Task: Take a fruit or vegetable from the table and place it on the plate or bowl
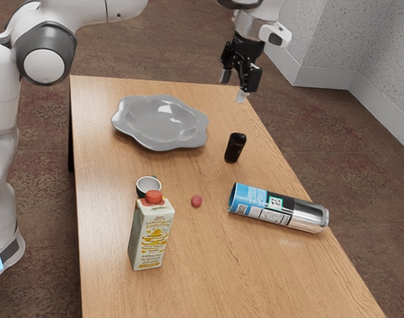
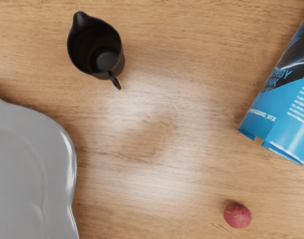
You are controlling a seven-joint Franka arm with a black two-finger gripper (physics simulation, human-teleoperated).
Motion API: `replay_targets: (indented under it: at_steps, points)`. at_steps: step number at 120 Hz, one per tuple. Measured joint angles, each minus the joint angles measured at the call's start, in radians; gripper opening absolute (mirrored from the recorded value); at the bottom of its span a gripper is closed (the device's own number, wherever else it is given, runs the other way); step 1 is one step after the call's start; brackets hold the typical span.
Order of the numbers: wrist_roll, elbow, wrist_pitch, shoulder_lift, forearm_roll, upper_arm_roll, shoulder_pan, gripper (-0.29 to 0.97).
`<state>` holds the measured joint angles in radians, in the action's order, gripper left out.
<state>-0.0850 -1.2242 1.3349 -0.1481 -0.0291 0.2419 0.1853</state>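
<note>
End effector [image 1: 233, 87] hanging empty over the far edge of the bench [image 1: 222, 265], the red fruit [image 1: 197, 201] waiting mid-bench.

In the exterior view, the fingers are standing apart, holding nothing; the fruit is lying well apart from them, toward the near edge, between the juice carton [image 1: 151, 232] and the blue can [image 1: 278, 207], with the grey plate [image 1: 159, 121] sitting by the far edge. In the wrist view, the fruit [image 2: 237, 215] is lying past the black pitcher [image 2: 95, 47], near the can [image 2: 286, 119] and apart from the plate [image 2: 32, 174]; being roundish, it is probably asking no particular finger alignment.
</note>
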Motion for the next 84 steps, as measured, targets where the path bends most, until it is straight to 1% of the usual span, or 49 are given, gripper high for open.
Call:
replay_targets:
  at_steps: [39,54,64,68,77,84]
  points:
    - [0.069,0.008,0.031,-0.006,-0.018,0.005,0.000,0.68]
    - [0.085,0.198,-0.014,0.023,0.011,-0.009,0.004,0.68]
    - [0.072,0.239,-0.063,0.071,0.035,-0.047,0.008,0.68]
    - [0.051,0.236,-0.091,0.099,0.047,-0.077,0.000,0.68]
    - [0.001,0.192,-0.138,0.133,0.078,-0.163,-0.030,0.68]
    - [-0.039,0.140,-0.159,0.154,0.081,-0.196,-0.024,0.68]
